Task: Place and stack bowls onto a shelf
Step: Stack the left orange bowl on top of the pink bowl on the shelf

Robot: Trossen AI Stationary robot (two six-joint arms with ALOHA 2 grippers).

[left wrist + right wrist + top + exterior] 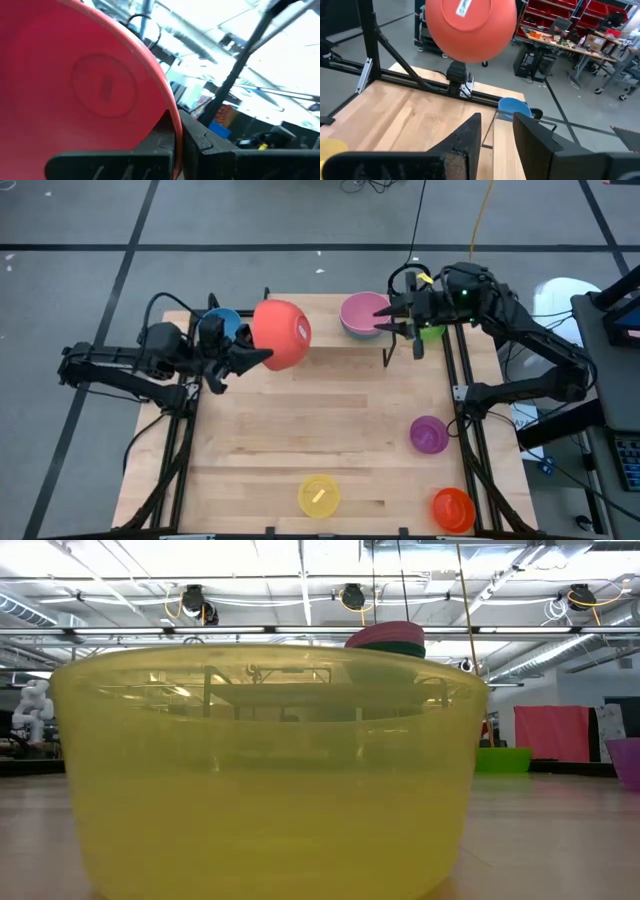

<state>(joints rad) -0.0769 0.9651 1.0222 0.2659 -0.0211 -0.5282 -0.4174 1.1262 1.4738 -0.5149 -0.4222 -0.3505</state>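
Red bowl clamped by its rim in your left fingers, aloft near tabletop's far edge; shelf's pink stack lies rightward, beside open, empty right fingers.

The light-wood tabletop serves as the landmark. Around it on every side lies a grey floor crossed by dark tape lines. Black metal frame rails run along the tabletop's left and right edges. Beyond the tabletop's far edge, a yellow cable and a black cable hang down from overhead. Past the tabletop in the room stand red shelving with bins and a cluttered workbench. Level with the tabletop, far behind it, hangs a red panel, and ceiling light strips run overhead.
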